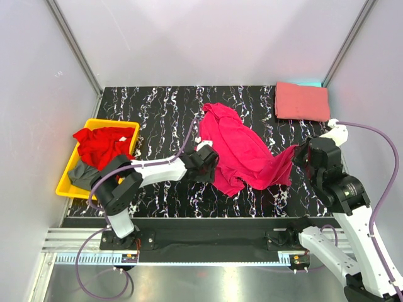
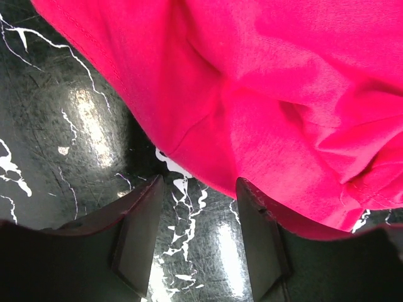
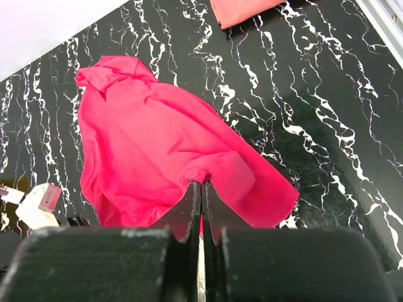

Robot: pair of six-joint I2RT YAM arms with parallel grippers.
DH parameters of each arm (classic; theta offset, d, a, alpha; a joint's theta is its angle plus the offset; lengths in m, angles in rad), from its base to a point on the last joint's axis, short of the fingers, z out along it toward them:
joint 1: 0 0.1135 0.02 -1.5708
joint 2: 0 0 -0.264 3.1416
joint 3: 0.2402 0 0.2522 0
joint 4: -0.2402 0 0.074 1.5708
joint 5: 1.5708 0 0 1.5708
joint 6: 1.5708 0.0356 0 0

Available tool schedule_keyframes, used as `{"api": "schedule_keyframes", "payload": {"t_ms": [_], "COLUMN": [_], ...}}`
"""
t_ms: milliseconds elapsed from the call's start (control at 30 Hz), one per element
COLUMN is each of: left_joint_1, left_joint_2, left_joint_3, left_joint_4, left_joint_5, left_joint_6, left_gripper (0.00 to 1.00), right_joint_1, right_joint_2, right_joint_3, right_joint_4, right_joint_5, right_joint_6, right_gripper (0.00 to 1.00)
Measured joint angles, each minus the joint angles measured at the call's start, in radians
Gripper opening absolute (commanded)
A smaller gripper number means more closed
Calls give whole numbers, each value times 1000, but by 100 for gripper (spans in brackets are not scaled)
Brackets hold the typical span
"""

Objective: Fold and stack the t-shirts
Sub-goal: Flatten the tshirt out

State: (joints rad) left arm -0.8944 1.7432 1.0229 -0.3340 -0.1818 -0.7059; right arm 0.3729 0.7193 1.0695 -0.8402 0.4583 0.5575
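Nearest me, right gripper (image 3: pixel 200 184) is pinched tight on a fold of the magenta shirt (image 3: pixel 145 145); left gripper (image 2: pixel 199 182) stands open at its edge, holding nothing.

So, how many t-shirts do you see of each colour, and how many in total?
magenta t-shirt: 1
salmon pink t-shirt: 1
red t-shirt: 1
grey t-shirt: 1
turquoise t-shirt: 1
Total: 5
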Motion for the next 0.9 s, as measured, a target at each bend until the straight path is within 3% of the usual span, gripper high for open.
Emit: {"api": "schedule_keyframes", "payload": {"t_ms": [167,400,500,533,600,733,900], "left_joint_1": [0,9,13,15,22,69,237], "left_joint_2": [-19,37,79,83,84,71,-28], "left_joint_3": [2,93,124,125,130,164,174], "left_joint_4": [-17,-69,-85,-92,-119,-180,-201], "left_joint_5": [-15,-41,-49,-52,-63,-96,-113], "left_joint_6": [-24,-37,-40,-40,-35,3,75], "left_gripper": [54,43,26,13,1,0,0], "right_joint_1": [0,0,0,0,0,0,0], "right_joint_2": [-6,-11,-12,-12,-12,-12,-12], "right_joint_3": [0,0,0,0,0,0,-1], "right_joint_4": [1,2,4,4,4,4,5], "right_joint_5": [-7,-8,-8,-8,-8,-8,-9], "right_joint_6": [0,1,1,1,1,1,1], "right_gripper": [0,0,0,0,0,0,0]}}
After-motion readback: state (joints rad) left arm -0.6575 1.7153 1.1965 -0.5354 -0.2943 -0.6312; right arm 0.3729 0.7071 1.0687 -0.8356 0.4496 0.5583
